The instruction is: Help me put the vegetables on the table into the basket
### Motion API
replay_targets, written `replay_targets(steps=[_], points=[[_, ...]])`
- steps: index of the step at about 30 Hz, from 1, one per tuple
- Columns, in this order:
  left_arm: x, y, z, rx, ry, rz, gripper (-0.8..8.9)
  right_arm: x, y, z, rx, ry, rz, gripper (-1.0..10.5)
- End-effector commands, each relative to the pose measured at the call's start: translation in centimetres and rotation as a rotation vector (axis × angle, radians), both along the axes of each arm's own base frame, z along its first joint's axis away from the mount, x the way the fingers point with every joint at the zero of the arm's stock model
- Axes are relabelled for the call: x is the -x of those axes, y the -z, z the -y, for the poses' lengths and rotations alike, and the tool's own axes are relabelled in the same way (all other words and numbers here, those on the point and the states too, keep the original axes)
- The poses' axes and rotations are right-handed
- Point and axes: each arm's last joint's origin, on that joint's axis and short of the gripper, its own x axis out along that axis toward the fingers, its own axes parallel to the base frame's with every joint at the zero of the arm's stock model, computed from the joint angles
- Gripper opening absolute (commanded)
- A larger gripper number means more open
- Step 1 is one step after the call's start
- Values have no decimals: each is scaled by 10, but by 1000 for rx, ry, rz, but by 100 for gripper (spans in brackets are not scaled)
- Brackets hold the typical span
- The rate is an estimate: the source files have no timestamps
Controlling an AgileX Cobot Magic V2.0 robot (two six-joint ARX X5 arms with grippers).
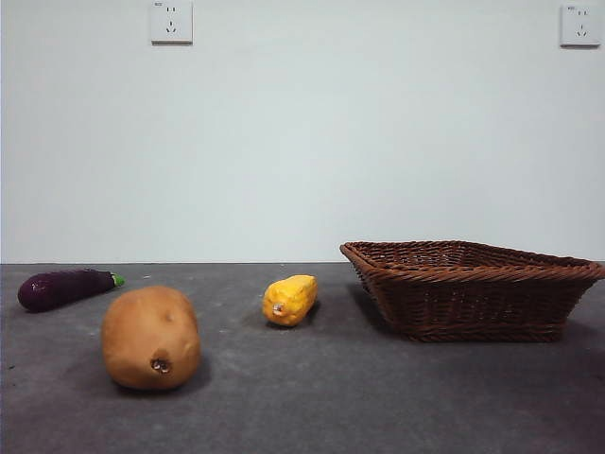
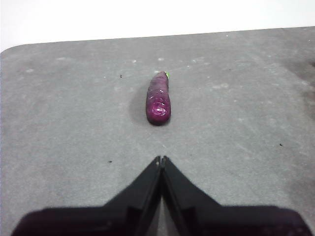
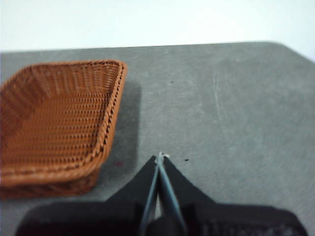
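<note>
- Dark grey table (image 1: 378,397): one, mottled matte top; far edge meets a pale wall (image 1: 302,142) carrying two white sockets (image 1: 171,21). Rounded table corners show in both wrist views.
- Open room: bare surface lies in front of all items, and a wide gap separates potato from basket.
- Potato (image 1: 151,338): one, tan-brown, nearest the front camera, on the table at left.
- Corn cob (image 1: 289,299): one, yellow, short, on the table between potato and basket, just beside the basket's left wall, apart from it.
- Eggplant (image 1: 62,288): one, dark purple, green stem, lying far left near the table's back edge.
- Basket (image 1: 473,303): one, brown wicker, at right, nothing visible inside.
- Left gripper (image 2: 161,158): jaws pressed together, holding nothing, above bare table with the eggplant ahead.
- Right gripper (image 3: 160,156): jaws closed tip to tip, holding nothing, beside the basket's outer corner.
</note>
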Motion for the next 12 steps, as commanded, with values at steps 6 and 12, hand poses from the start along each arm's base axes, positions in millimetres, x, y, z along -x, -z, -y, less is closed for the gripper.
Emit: replay_targets(steps=[6,12], points=[[-1,2,1,194,-1,-12,-4,1,-2,-3,-378,-53,-6,-11],[0,-10,4,372,79,15,-4,6,-27,-6,-394,-149,28,-12]])
